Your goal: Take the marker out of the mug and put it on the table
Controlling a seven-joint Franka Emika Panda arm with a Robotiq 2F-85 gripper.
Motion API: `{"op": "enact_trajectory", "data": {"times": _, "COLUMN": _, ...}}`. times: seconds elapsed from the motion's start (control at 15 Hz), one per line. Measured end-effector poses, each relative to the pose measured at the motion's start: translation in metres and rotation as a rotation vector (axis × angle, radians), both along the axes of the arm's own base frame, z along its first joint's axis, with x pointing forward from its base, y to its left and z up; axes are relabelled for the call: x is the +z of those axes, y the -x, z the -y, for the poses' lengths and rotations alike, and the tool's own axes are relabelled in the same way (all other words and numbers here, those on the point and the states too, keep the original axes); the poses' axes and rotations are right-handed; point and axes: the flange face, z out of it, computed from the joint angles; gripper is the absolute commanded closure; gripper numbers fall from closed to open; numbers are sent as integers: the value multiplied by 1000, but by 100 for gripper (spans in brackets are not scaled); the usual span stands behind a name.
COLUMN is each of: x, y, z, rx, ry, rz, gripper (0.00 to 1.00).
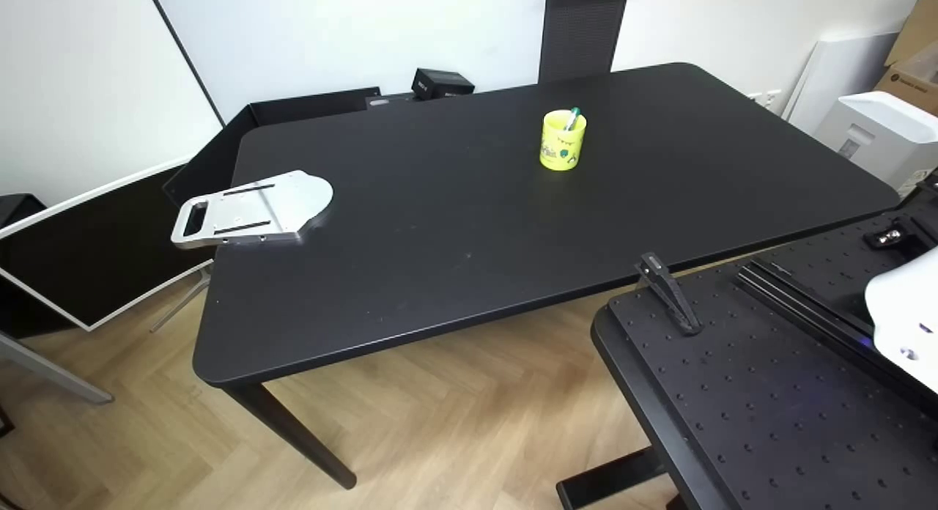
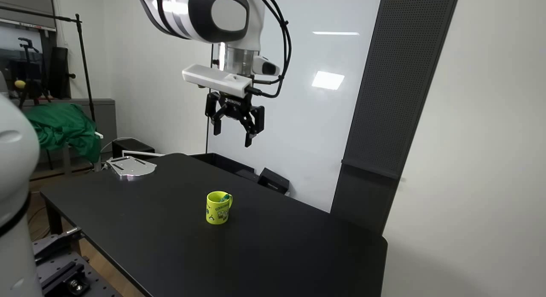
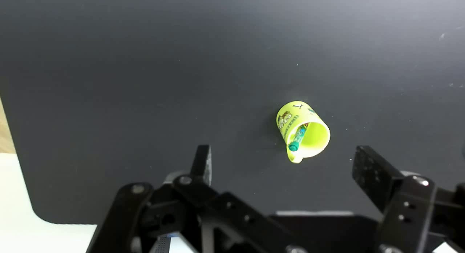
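Wrist view: nearest, the gripper (image 3: 284, 158) hangs with its 2 fingers (image 3: 200, 162) spread apart; beyond, the green-ended marker (image 3: 298, 137) leans inside the upright yellow mug (image 3: 313, 136), its lower end seemingly hidden; under that, the black table (image 3: 174, 82).

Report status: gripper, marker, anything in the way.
Gripper open, holding nothing, raised above the table. Marker leaning inside the upright yellow mug, green end up beside the handle. No obstacle visible between gripper and mug.

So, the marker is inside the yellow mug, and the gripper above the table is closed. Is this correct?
Not quite: the gripper above the table is open, its fingers apart in the wrist view. The marker is inside the yellow mug.
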Motion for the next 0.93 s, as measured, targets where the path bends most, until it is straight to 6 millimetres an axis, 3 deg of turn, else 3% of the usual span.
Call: {"op": "enact_trajectory", "data": {"times": 0.93, "x": -37, "y": -200, "z": -15, "rx": 27, "ry": 11, "rz": -92, "gripper": 0}}
